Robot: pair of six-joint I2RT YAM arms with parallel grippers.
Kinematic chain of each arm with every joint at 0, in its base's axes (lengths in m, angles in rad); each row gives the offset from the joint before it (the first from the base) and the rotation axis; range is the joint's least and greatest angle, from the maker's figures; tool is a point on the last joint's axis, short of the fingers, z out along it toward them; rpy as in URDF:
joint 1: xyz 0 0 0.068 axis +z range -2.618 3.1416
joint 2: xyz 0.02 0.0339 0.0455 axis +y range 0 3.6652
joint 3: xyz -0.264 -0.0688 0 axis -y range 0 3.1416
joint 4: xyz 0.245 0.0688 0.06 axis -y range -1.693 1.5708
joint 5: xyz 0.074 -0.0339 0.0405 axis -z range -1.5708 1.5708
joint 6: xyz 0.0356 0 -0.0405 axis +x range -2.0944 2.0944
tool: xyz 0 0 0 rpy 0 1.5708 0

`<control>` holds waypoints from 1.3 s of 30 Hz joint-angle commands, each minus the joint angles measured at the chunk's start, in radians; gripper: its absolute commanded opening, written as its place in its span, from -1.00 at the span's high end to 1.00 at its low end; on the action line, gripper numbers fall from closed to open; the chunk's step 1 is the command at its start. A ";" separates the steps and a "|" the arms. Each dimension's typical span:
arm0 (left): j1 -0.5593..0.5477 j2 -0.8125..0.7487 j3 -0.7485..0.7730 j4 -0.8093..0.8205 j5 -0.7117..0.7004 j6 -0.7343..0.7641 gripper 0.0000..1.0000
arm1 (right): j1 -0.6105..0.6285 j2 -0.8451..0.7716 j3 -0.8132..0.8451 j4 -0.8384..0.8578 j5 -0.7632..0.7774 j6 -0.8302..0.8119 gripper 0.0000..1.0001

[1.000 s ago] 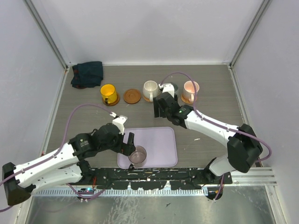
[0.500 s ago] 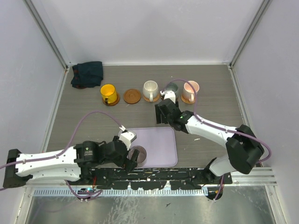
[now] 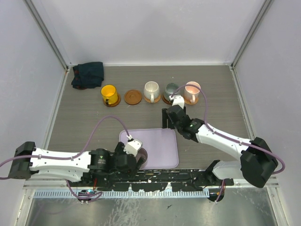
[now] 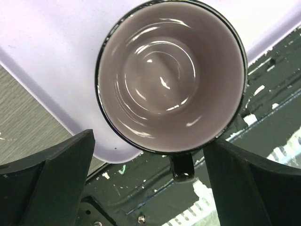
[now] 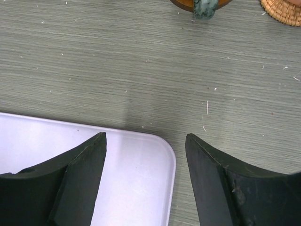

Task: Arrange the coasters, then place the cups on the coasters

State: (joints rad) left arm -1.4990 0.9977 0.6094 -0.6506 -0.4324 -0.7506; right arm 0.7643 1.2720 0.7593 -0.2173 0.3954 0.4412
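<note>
Overhead, open grey wood-grain table is seen at 9 o'clock of the smooth lavender tray, and a clear strip lies between the tray and the far row. In that row, at 12 o'clock, the glossy yellow cup, cream cup, grey-green cup and pink cup are each seated on round brown coasters; a bare coaster lies between yellow and cream. The mauve cup, round and dark-rimmed, is stood by the tray's near edge, handle turned to 6 o'clock in the left wrist view. It is flanked by the left gripper, whose fingers are spread wide and not seen pressed on it. The right gripper is held with fingers apart over the tray's rounded far corner, nothing between them. A dark cloth is bunched at 11 o'clock.
</note>
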 commanded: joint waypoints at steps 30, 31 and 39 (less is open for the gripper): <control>-0.006 0.055 -0.063 0.158 -0.038 -0.042 -0.02 | 0.000 -0.019 -0.036 0.039 -0.052 0.066 -0.41; -0.006 0.060 -0.062 0.158 -0.039 -0.038 0.03 | 0.001 -0.019 -0.038 0.041 -0.055 0.068 -0.41; -0.004 0.102 -0.046 0.161 -0.041 -0.007 0.52 | 0.002 -0.017 -0.041 0.044 -0.066 0.071 -0.40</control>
State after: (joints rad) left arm -1.4998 1.0824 0.5430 -0.5270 -0.4492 -0.7765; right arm 0.7643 1.2575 0.7174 -0.2131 0.3344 0.4995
